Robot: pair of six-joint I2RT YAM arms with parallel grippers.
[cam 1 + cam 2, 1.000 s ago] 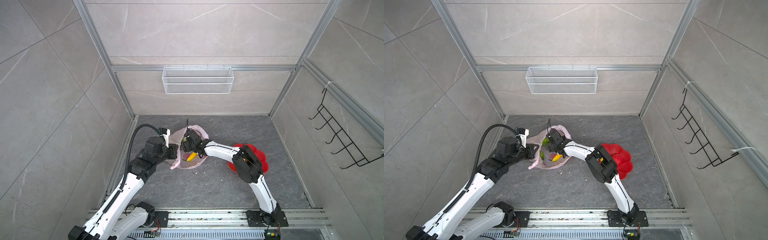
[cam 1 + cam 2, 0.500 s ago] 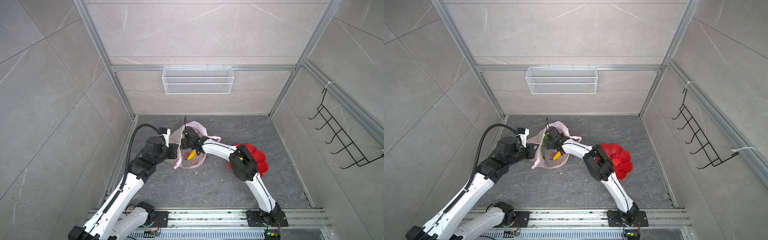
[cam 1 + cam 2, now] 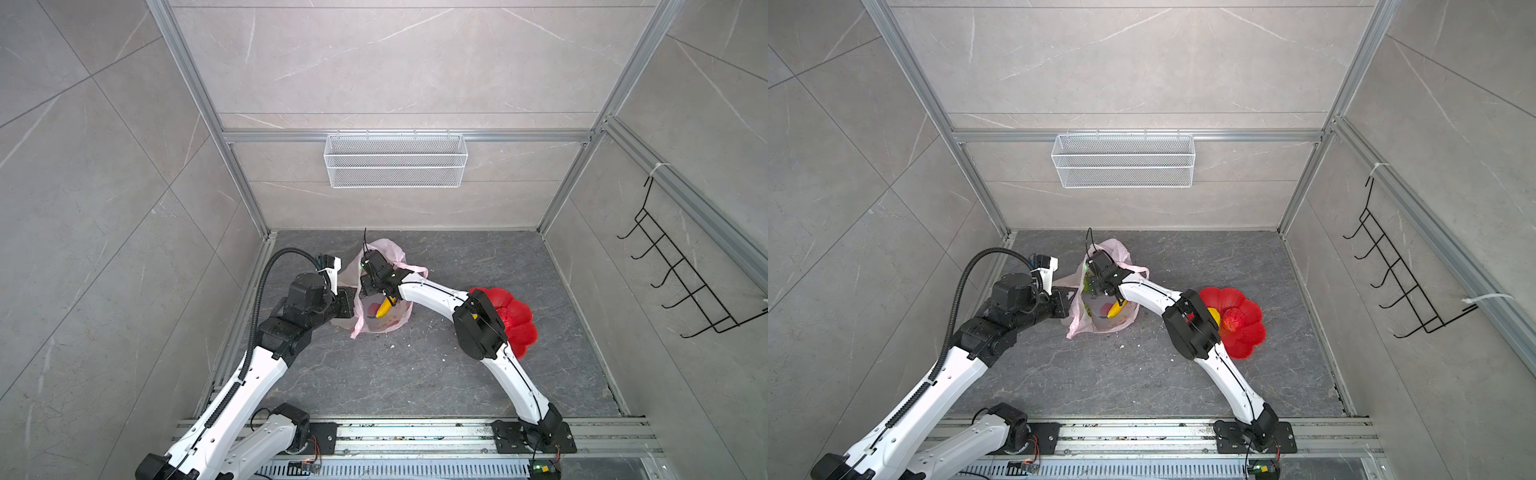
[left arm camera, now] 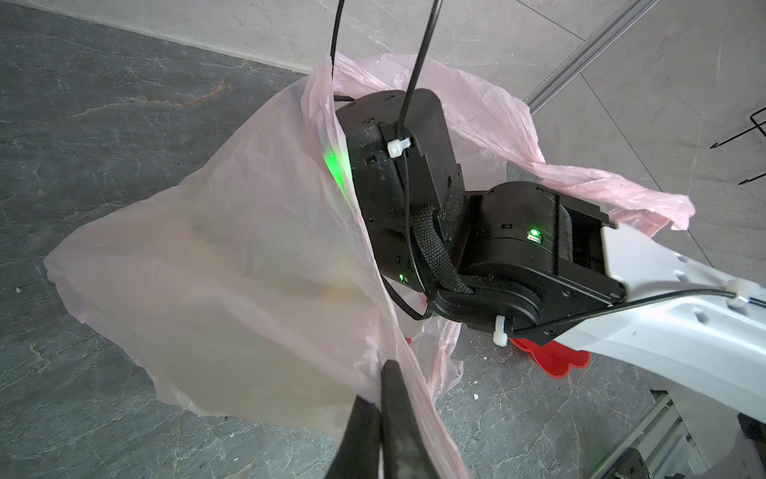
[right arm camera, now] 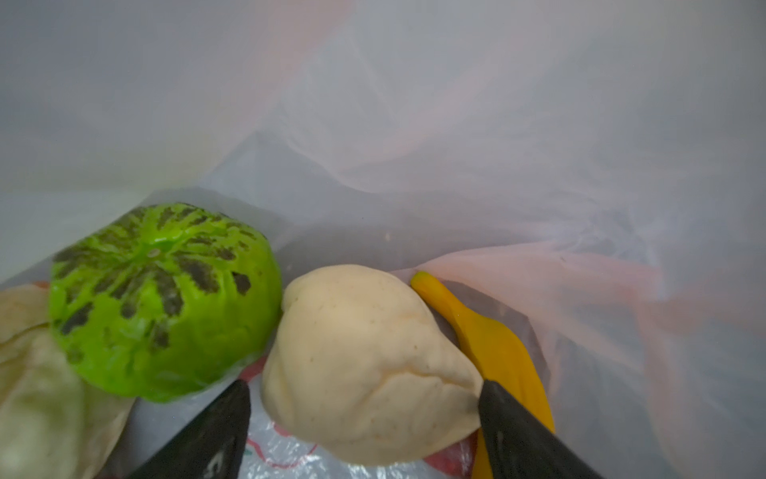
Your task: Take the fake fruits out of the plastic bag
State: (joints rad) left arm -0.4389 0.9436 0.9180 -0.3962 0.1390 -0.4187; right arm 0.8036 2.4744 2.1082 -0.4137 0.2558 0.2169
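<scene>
1. Your left gripper (image 4: 379, 398) is clenched on the rim of the thin, translucent pale-pink plastic bag (image 4: 228, 269). In both top views it sits at the bag's left edge and holds that side up.
2. The plastic bag (image 3: 397, 320) stands on the dark grey stone-look table (image 3: 415, 374), left of centre, with its mouth open upward.
3. Your right gripper (image 5: 364, 387) is down inside the bag. Its jaws are spread wide and it grasps nothing.
4. A knobbly cream lump (image 5: 364, 361) sits between its fingers. One finger touches the lump's side; the other shows a sliver of gap.
5. A long yellow banana (image 5: 489, 344) lies against one side of that lump, and a bumpy green ball (image 5: 157, 298) with dark streaks lies against the other.
6. A second cream lump (image 5: 37, 373) lies past the green ball, cut off by the frame edge.
7. All four rest on the bag's bottom, over its red print.
8. A red flower-shaped plate (image 3: 1246, 332) sits on the table right of the bag and apart from it, partly hidden by your right arm's elbow.
9. In a top view, a small red fruit (image 3: 1233, 319) and a yellow lump (image 3: 1213, 316) lie on that plate.
</scene>
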